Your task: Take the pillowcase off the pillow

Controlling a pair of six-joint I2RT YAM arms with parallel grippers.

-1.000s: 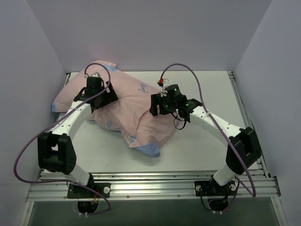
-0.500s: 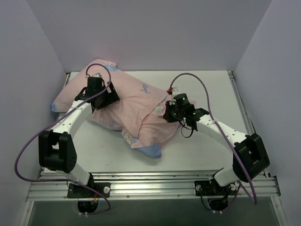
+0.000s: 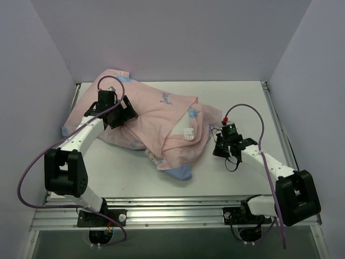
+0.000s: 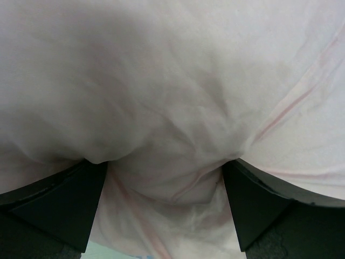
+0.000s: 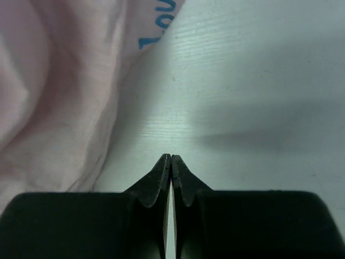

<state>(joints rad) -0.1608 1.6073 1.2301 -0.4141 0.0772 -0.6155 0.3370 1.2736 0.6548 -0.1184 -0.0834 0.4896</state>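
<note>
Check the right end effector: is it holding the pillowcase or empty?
Empty: the right end effector is shut over bare table, the pillowcase lying apart beside it.

Blue lettering [image 5: 157, 24] on pillowcase [image 5: 54, 108], cut off, roughly "LOU"; white tag [image 3: 187, 134] illegible.

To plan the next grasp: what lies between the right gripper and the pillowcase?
Only bare table: in the right wrist view, the shut right gripper sits apart from the pillowcase, with nothing between them.
</note>
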